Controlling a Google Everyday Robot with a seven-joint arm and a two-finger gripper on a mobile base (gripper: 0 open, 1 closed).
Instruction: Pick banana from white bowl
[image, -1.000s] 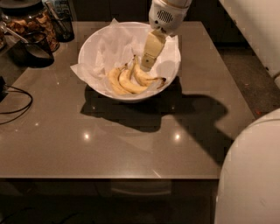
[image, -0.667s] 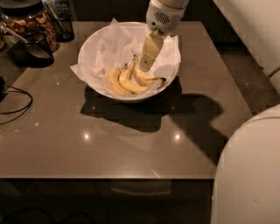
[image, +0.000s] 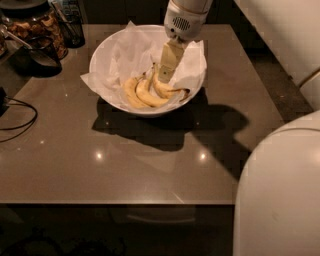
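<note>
Bowl stuff first: the white bowl (image: 116, 103) sits toward the back of the brown table (image: 150, 165), and it's lined with crumpled white paper (image: 127, 50) that spills over the rim on the left side. Three bananas lie in the front part of it, packed side by side. Over in the back left corner there's a glass jar (image: 39, 22) with brownish chunky contents (can't make out what), and a dark cup (image: 35, 55) just in front of it.

The banana (image: 171, 92) for the task is the rightmost of the three, lying against the bowl's right inner wall. It's strongly curved, yellow with brownish marks, its stem pointing up and back, its dark tip aimed right. The two other bananas (image: 140, 95) to its left look cleaner.

The gripper (image: 164, 75) comes down from the back, reaching into the bowl right over the stem end of that banana. Honestly can't tell whether it's open, but it's not clamped on anything.
</note>
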